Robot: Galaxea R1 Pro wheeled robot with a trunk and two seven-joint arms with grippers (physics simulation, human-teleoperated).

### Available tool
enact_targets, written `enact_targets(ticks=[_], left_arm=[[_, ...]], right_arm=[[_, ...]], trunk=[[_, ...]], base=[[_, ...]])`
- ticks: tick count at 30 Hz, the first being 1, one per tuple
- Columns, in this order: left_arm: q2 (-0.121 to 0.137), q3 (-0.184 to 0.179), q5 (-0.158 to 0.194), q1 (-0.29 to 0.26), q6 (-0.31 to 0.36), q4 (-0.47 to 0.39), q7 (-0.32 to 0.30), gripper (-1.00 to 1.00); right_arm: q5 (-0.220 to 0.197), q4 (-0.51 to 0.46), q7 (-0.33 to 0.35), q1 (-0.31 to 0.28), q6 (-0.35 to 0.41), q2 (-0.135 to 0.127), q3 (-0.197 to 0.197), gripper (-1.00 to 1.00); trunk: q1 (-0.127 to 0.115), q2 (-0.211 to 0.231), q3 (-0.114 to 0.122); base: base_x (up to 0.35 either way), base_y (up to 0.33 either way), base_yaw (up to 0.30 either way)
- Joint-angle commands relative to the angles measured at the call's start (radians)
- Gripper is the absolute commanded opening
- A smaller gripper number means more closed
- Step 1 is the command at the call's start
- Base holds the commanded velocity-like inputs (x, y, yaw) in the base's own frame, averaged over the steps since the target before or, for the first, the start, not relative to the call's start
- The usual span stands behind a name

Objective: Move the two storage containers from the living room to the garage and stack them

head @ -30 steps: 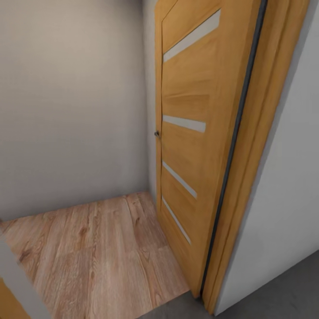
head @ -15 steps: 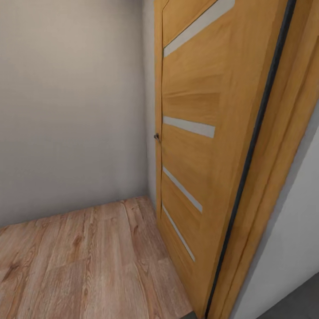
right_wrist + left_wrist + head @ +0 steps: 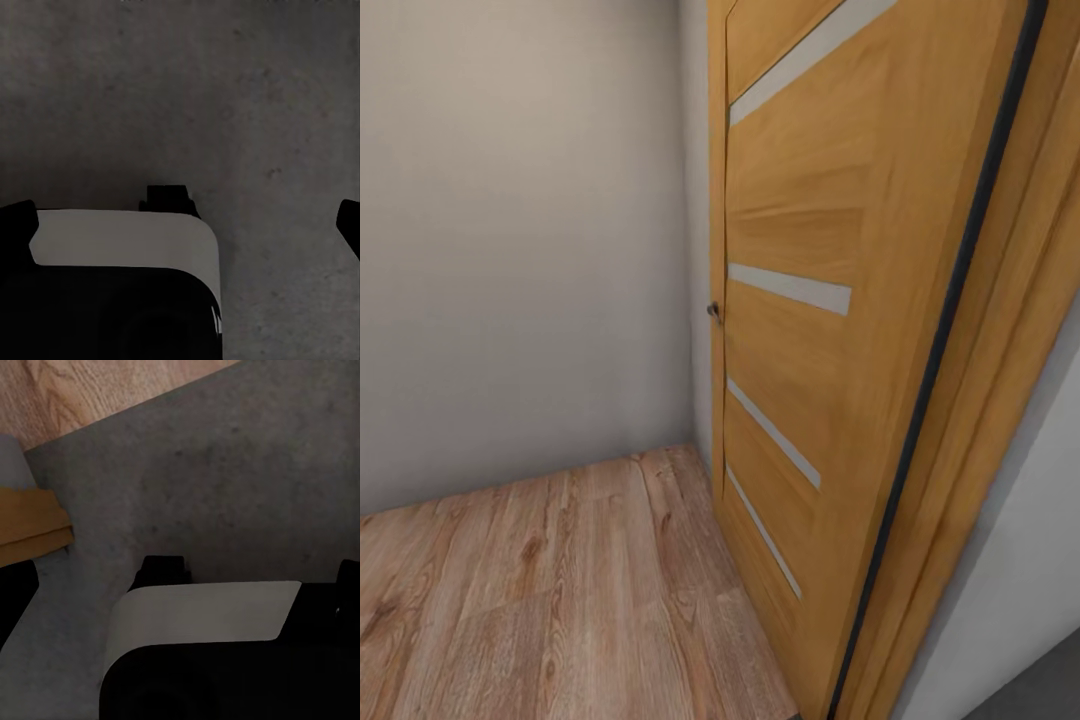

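The dark grey floor [image 3: 247, 97] lies beneath both wrist cameras, meeting light wood planks [image 3: 97, 390] by an orange door frame [image 3: 30, 521]. Ahead, the head view faces an orange striped door [image 3: 800, 330], a small handle [image 3: 713, 311] and a plain wall [image 3: 520, 250]. Both grippers look open, their fingers spread well apart at the edges of the wrist views.

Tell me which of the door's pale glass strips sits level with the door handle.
The second strip from the top on the orange door; it runs beside the handle, the others lying well above or below.
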Motion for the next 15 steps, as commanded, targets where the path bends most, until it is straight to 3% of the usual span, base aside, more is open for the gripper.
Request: enact_targets(ticks=[1, 8, 15], left_arm=[[0.0, -0.007, 0.005, -0.001, -0.004, 0.001, 0.004, 1.0], [0.0, -0.007, 0.005, -0.001, -0.003, 0.001, 0.003, 1.0], [0.0, -0.007, 0.005, -0.001, -0.003, 0.001, 0.003, 1.0]], right_arm=[[-0.007, -0.001, -0.004, 0.0, -0.002, 0.0, 0.008, 1.0], [-0.012, -0.001, -0.005, 0.0, 0.002, 0.001, 0.008, 1.0], [-0.012, -0.001, -0.006, 0.0, -0.001, 0.0, 0.007, 1.0]], trunk=[[0.0, 0.0, -0.001], [0.0, 0.0, -0.001], [0.0, 0.0, -0.002]], base=[[0.0, 0.0, 0.0], [0.0, 0.0, 0.001], [0.0, 0.0, 0.209]])
